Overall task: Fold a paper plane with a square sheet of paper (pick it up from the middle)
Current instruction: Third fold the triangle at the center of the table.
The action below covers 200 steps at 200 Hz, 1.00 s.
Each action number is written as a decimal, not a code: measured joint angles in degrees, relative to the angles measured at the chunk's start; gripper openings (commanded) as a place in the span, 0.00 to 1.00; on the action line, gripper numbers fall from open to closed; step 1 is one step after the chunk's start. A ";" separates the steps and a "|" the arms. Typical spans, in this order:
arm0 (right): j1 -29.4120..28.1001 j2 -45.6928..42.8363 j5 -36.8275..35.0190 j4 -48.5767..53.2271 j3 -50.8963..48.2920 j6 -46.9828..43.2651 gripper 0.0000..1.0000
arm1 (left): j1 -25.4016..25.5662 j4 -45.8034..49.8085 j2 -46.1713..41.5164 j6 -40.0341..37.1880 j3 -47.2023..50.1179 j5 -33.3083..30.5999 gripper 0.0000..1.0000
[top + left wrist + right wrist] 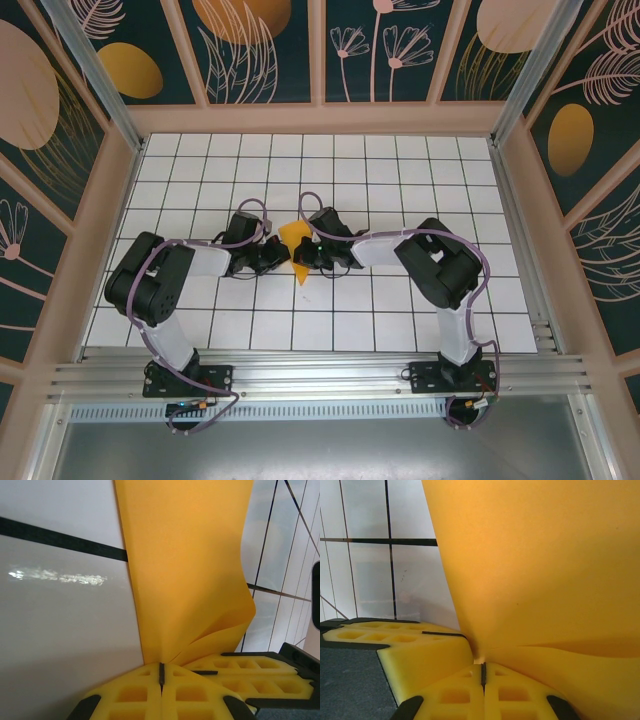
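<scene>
Item: square sheet of paper (296,243), held at centre of bench (400,180).
Your left fingers (132,695) at its 9 o'clock and right fingers (512,695) at 3 are both clamped on it. Pulling apart may tear it, though the slack seems hard to judge.

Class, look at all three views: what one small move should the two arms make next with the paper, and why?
Probably ease the left gripper and right gripper slightly apart. Both are shut on the square sheet of paper, close together, and the sheet bulges loosely beside the left pinch, so tautening it should help a clean crease.
</scene>
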<state>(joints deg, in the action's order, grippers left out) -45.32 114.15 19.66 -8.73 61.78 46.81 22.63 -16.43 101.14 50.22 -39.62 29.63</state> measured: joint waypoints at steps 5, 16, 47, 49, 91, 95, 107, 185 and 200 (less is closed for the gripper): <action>0.00 0.00 0.02 0.00 0.00 0.00 0.00 | 0.00 0.17 0.02 -0.04 -0.11 -0.07 0.00; 0.00 -0.11 0.13 0.09 0.00 0.00 0.00 | 0.04 0.42 0.04 -0.33 -0.22 -0.11 0.00; 0.00 -1.22 0.55 1.46 -0.04 -0.09 0.00 | 0.20 0.72 0.13 -0.85 -0.46 -0.33 0.00; 0.00 -1.36 0.63 1.60 -0.07 -0.11 0.00 | 0.20 0.74 0.13 -0.87 -0.46 -0.33 0.00; 0.00 -7.26 2.80 1.64 -3.63 -0.26 0.03 | 0.20 0.79 0.13 -1.16 -0.48 -0.48 0.00; 0.00 -7.80 2.99 1.64 -4.15 -0.28 0.03 | 0.20 0.79 0.13 -1.16 -0.48 -0.48 0.00; 0.00 -8.83 3.48 1.66 -5.33 -0.33 0.03 | 0.20 0.79 0.15 -1.16 -0.48 -0.48 0.00; -0.63 -9.64 7.06 2.10 -8.28 -0.48 0.03 | 0.20 0.79 0.15 -1.31 -0.48 -0.50 0.00; -0.76 -9.64 7.41 2.10 -8.28 -0.48 0.03 | 0.20 0.79 0.15 -1.31 -0.48 -0.50 0.00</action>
<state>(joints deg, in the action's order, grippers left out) -46.09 104.51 27.07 -6.63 53.49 46.33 22.83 -15.64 101.30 48.90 -40.10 29.12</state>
